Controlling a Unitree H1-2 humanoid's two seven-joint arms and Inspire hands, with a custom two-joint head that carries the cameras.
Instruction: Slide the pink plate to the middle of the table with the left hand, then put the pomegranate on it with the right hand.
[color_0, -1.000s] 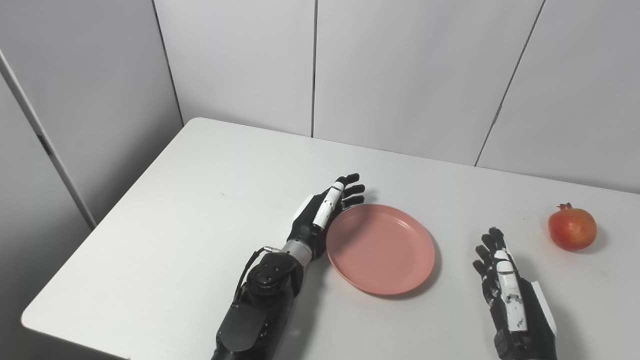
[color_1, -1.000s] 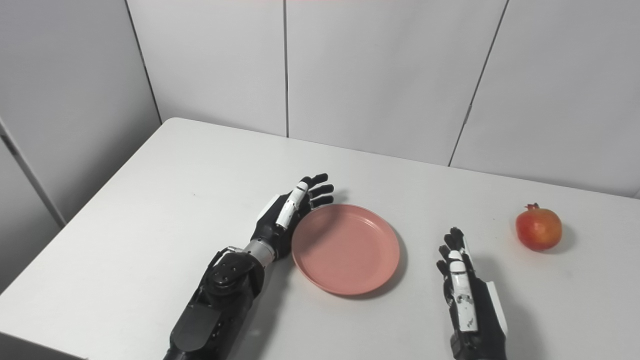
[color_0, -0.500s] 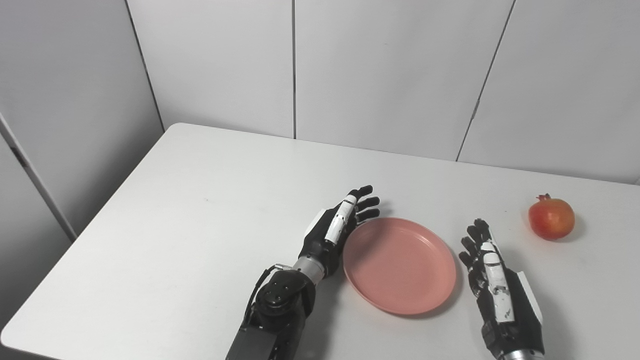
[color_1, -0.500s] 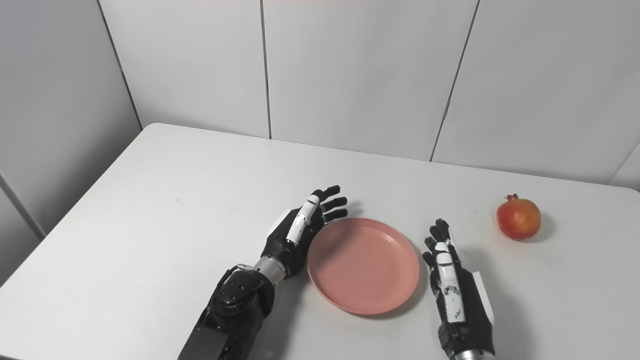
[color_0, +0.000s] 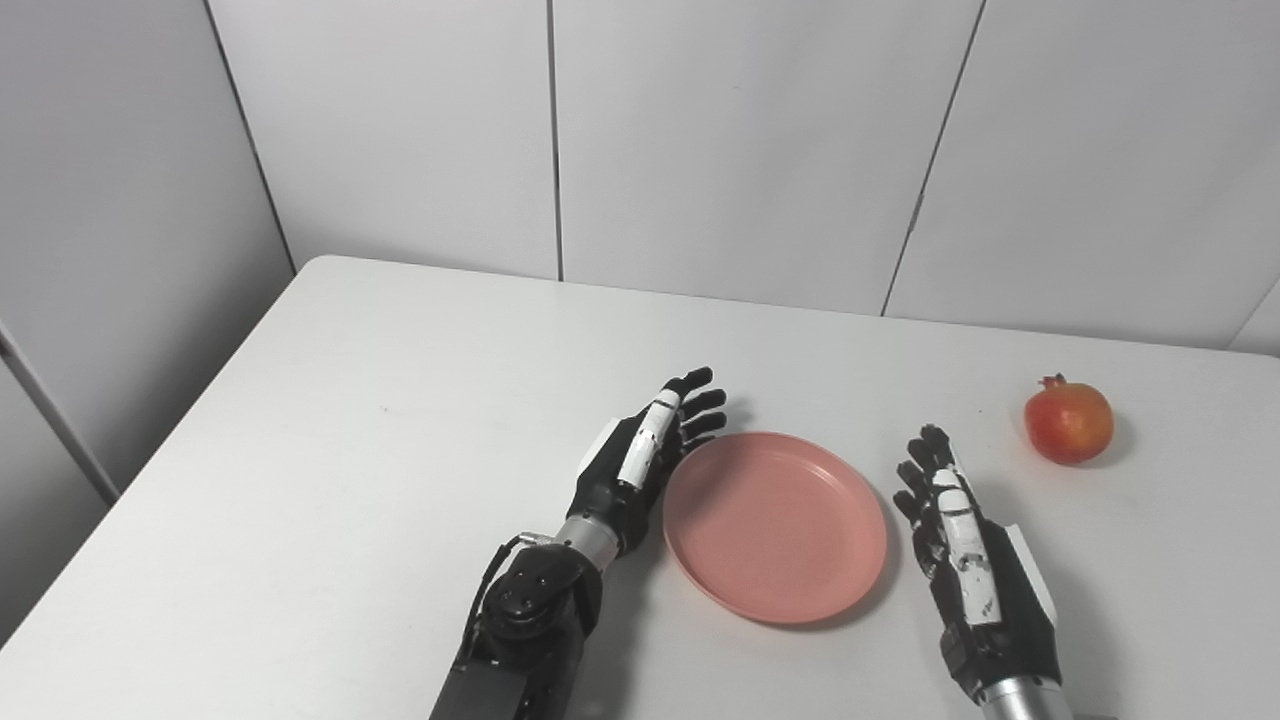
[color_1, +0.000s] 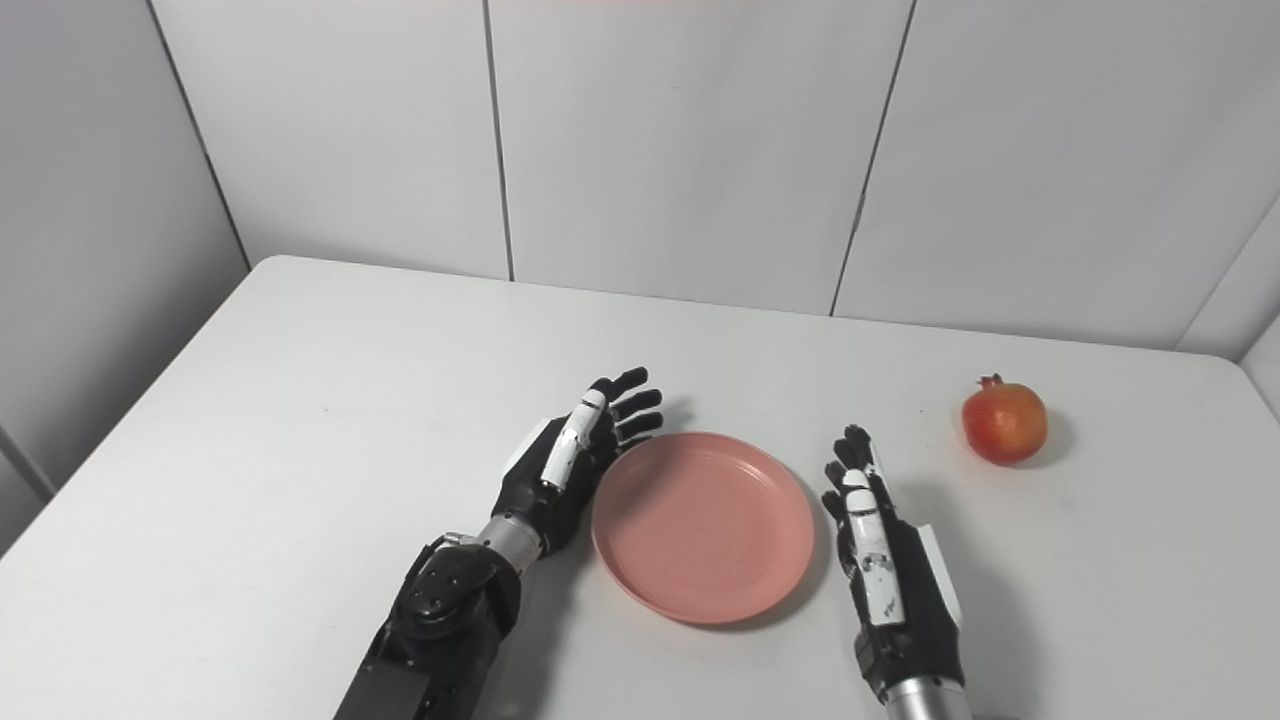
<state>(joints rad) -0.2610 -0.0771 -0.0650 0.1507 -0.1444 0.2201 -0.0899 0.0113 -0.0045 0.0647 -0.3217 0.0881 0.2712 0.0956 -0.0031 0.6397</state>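
The pink plate lies flat near the middle of the white table, also in the right eye view. My left hand is open, edge-on against the plate's left rim. My right hand is open and empty just right of the plate. The red pomegranate sits on the table at the far right, apart from my right hand; it also shows in the right eye view.
Grey wall panels stand right behind the table's far edge. The table's left edge runs diagonally toward the front, and its right corner shows in the right eye view.
The camera has turned right, so the whole scene has shifted left in the picture. My right hand now lies closer to the plate's right rim. My left hand stays against the left rim.
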